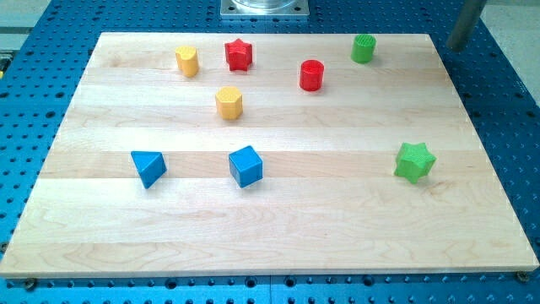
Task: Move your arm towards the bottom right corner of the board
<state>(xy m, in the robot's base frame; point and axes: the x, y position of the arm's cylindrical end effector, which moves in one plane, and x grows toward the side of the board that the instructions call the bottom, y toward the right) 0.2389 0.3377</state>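
The tip [456, 46] — bare, grasping nothing — sits off the board's [278, 236] top-right corner; the approach seems barely begun, calling for travel toward the view's bottom, past the green star [414, 161].

A pale wooden worktop [278, 236] is lying on a blue perforated base [506, 101]. Along the view's top a yellow cylinder block [187, 61], a red star block [239, 55], a red cylinder block [311, 75] and a green cylinder block [363, 49] are standing well apart. A yellow hexagonal block [229, 103] is sitting below them. A blue triangular block [148, 167] and a blue cube block [245, 165] are resting mid-board, with a green star block [414, 161] sitting toward the view's right.
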